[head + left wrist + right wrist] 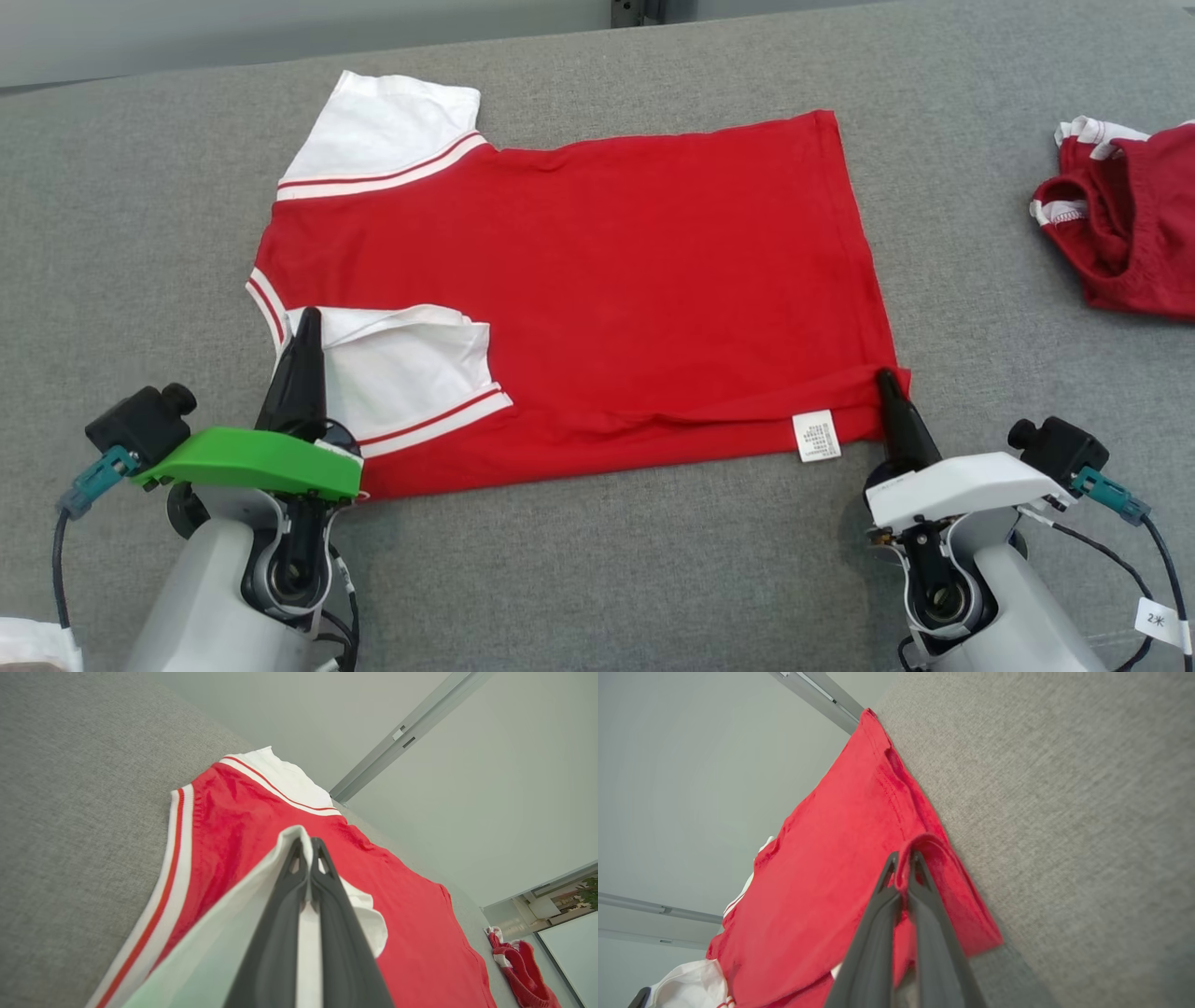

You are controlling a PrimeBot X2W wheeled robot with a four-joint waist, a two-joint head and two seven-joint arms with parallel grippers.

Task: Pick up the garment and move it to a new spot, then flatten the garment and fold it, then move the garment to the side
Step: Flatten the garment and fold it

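Our left pincer [306, 319] is clamped on the white sleeve [411, 359], our right pincer [884, 376] on the hem corner [859, 406]; the red garment [607, 271] lies between and beyond them, held, we judge, for folding.

Illegibly small print on the care label [816, 436]; dark red garment [1134, 233] partly beyond the head view's right edge.
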